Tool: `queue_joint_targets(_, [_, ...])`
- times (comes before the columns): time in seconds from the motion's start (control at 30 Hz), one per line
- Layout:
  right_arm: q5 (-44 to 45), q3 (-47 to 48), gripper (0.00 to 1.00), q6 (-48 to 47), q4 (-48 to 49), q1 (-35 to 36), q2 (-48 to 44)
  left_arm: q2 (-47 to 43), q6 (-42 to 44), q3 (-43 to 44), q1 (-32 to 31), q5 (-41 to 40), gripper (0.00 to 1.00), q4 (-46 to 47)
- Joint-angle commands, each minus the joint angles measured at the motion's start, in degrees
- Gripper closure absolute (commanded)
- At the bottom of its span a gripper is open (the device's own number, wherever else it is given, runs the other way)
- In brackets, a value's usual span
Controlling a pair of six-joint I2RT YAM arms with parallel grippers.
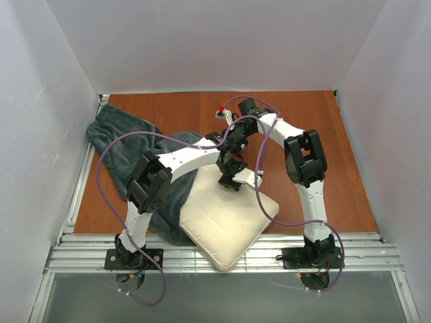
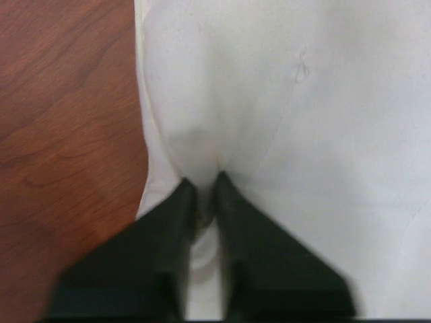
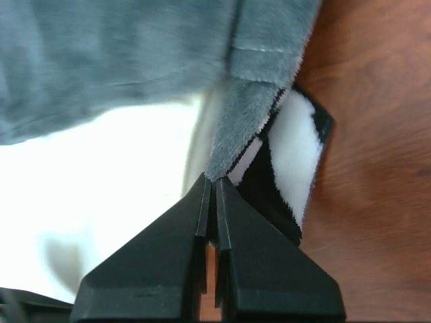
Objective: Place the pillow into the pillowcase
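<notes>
The cream pillow (image 1: 225, 222) lies at the table's near edge, partly over the grey-teal pillowcase (image 1: 124, 145), which spreads to the back left. In the left wrist view my left gripper (image 2: 202, 182) is shut on a fold of the pillow (image 2: 303, 101) close to its edge. The right wrist view shows my right gripper (image 3: 212, 180) shut on the rim of the pillowcase (image 3: 121, 60), whose zebra-striped inner face (image 3: 296, 148) shows beside the pillow (image 3: 101, 182). Both wrists meet above the pillow's far edge. No print shows on the pillow.
A wooden tabletop (image 1: 323, 175) is bounded by white walls on three sides. A metal rail (image 1: 222, 259) runs along the near edge, and the pillow's corner overhangs it. Purple cables (image 1: 101, 175) loop from both arms.
</notes>
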Motion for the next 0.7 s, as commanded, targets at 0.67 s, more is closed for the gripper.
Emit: queue_joint_targets(0.67, [-2.6,-25.0,0.99,-17.8,-17.9,-7.4,-35.0,-30.2,1.4,-20.8,14.4,-12.1,1.0,22.1])
